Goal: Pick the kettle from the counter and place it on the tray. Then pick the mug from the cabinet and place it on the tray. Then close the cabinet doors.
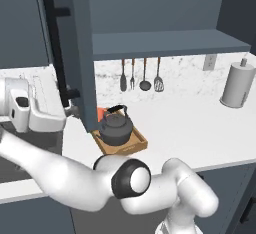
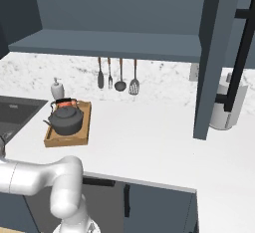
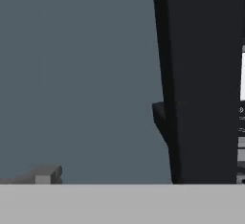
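Observation:
The dark grey kettle (image 1: 116, 128) (image 2: 66, 119) sits on the wooden tray (image 1: 131, 147) (image 2: 83, 127) on the white counter (image 1: 200, 128) (image 2: 149, 142). The orange mug (image 1: 101, 113) (image 2: 64, 101) shows just behind the kettle, at the tray's far end. Both cabinet doors stand open: the left door (image 1: 82, 53) and the right door (image 2: 211, 53). My gripper (image 1: 71, 109) is open at the lower end of the left door's black bar handle (image 1: 56, 53) (image 3: 201, 74), gripping nothing. One fingertip (image 3: 45, 174) shows against the door panel (image 3: 76, 74).
The cabinet shelf (image 1: 165, 43) (image 2: 109, 43) hangs over several utensils (image 1: 141, 75) (image 2: 117, 75) on the wall. A grey paper-towel roll (image 1: 237, 85) (image 2: 219, 115) stands at the right. A soap dispenser (image 2: 58, 88) and a sink (image 2: 15, 112) lie left of the tray.

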